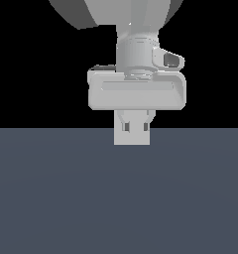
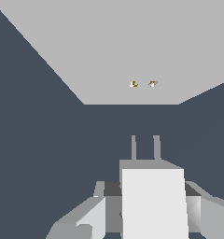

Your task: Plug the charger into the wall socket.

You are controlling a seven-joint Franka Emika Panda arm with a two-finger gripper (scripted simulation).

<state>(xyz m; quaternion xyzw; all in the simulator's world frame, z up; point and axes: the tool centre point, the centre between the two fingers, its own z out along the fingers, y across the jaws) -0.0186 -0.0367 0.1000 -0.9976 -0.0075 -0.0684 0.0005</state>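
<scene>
In the wrist view, nearest the camera, the gripper has its jaws clamped on the charger, a small whitish block held on its two flat sides, with two thin prongs pointing ahead. It looks rigid and light, with smooth faces that could slip or twist, so a firm, square hold on the body behind the prongs seems best. Beyond it lies the dark bench. Farthest off stands the wall socket, with two orange-brown holes apart from the prongs and roughly in line with them.
</scene>
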